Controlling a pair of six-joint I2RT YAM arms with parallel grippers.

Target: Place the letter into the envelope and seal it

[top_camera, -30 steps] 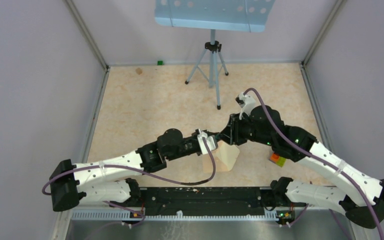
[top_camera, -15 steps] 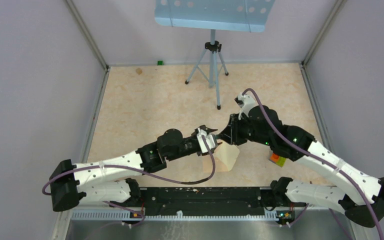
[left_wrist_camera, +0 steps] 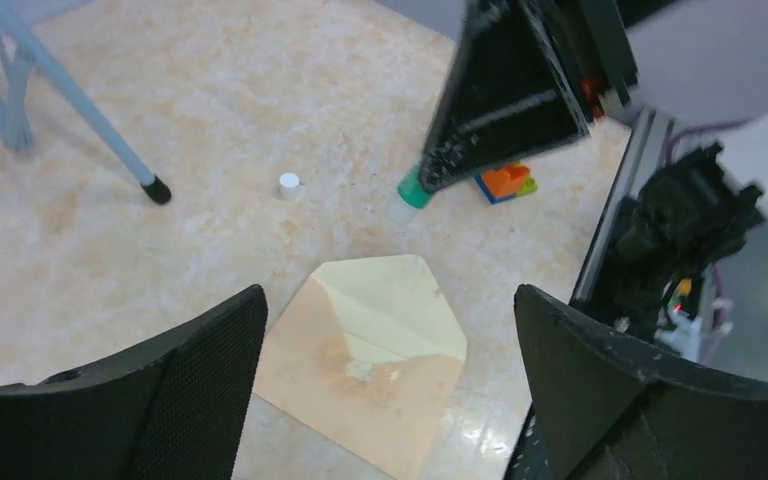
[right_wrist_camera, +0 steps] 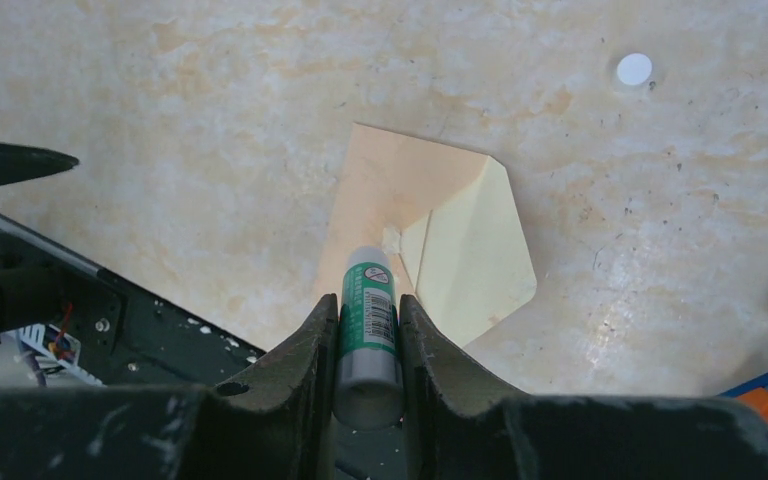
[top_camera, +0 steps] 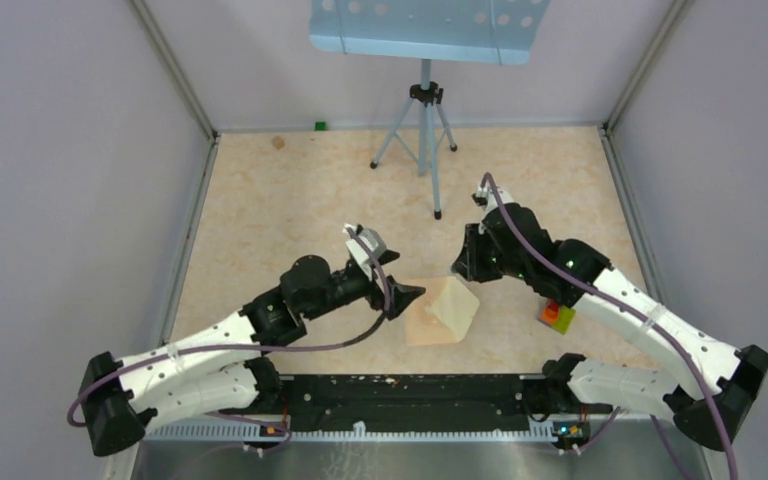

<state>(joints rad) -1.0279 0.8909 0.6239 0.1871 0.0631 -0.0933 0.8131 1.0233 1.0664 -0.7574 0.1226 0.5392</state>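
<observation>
Top external: left pincer [top_camera: 385, 268] agape, just beside envelope [top_camera: 425, 322].

A light-blue perforated stand top [top_camera: 425, 30] sits on a grey tripod [top_camera: 425, 95] at the far side of the beige marbled table [top_camera: 280, 220]. By the back wall lie a small green cube [top_camera: 320, 125] and a tan scrap [top_camera: 278, 142]. A white cap [left_wrist_camera: 289, 184] lies near one tripod foot. A glue stick [right_wrist_camera: 368, 320] with a green-and-white label points down above the table. Coloured blocks [top_camera: 557, 317] — orange and green among them — sit toward the right.

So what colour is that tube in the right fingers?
Green, with a white barcode label; the tube shows best in the right wrist view.
</observation>
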